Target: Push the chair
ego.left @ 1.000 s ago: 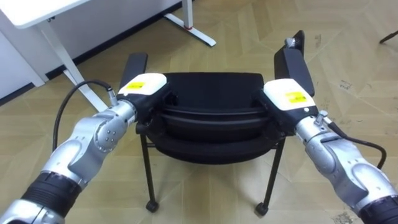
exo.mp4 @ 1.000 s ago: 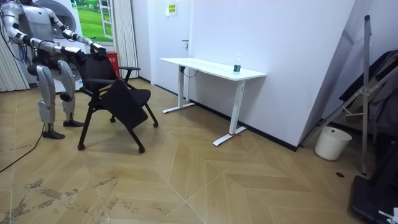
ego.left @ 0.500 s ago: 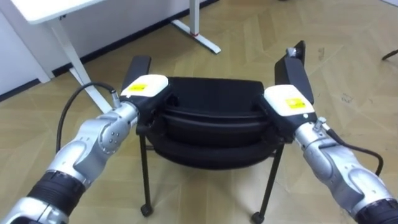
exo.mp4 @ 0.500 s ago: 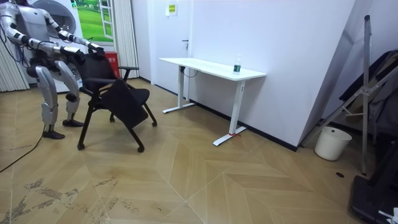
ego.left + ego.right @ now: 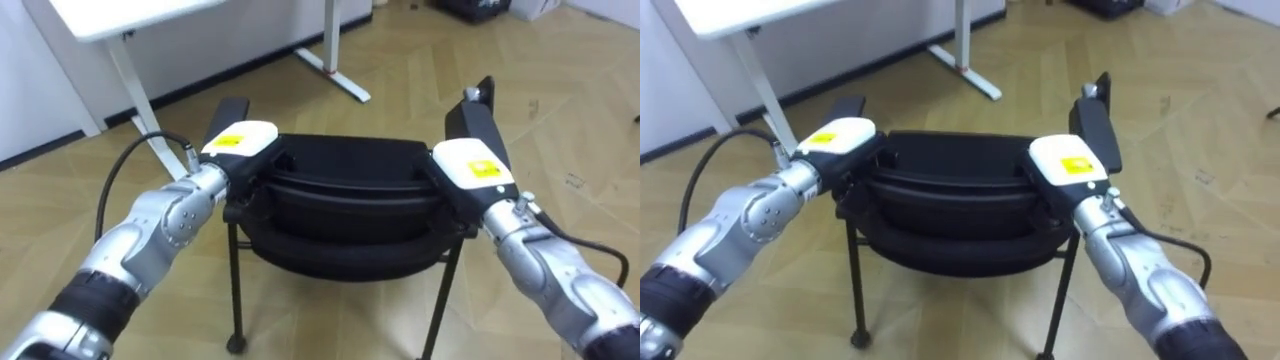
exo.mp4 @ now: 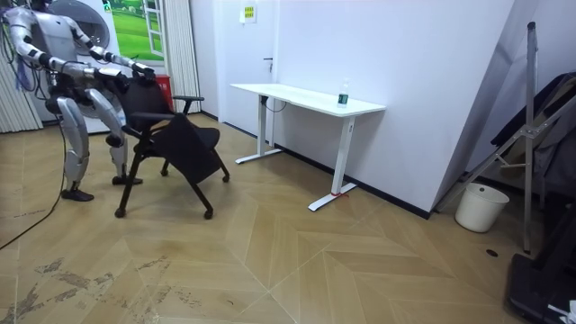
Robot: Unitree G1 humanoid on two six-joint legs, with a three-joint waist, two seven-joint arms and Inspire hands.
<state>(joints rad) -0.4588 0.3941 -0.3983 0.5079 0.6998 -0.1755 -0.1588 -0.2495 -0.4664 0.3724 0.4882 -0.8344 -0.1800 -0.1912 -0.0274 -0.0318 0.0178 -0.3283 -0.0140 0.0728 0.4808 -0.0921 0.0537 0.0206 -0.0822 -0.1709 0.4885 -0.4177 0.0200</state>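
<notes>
Fingers of both hands are hidden against the backrest (image 5: 350, 160), so I cannot tell if they clasp it. The left hand (image 5: 238, 140) and right hand (image 5: 466, 160) sit at its top corners. The chair (image 5: 345, 215) stands on the floor, short of the worktop (image 5: 120, 12). On castors (image 5: 235, 343) it should roll easily; the stiff backrest seems a good hold.

Herringbone wooden floor (image 6: 270, 261), white wall (image 6: 396, 54), a white desk (image 6: 306, 97) beside it, a white bucket (image 6: 475, 207) farther along
</notes>
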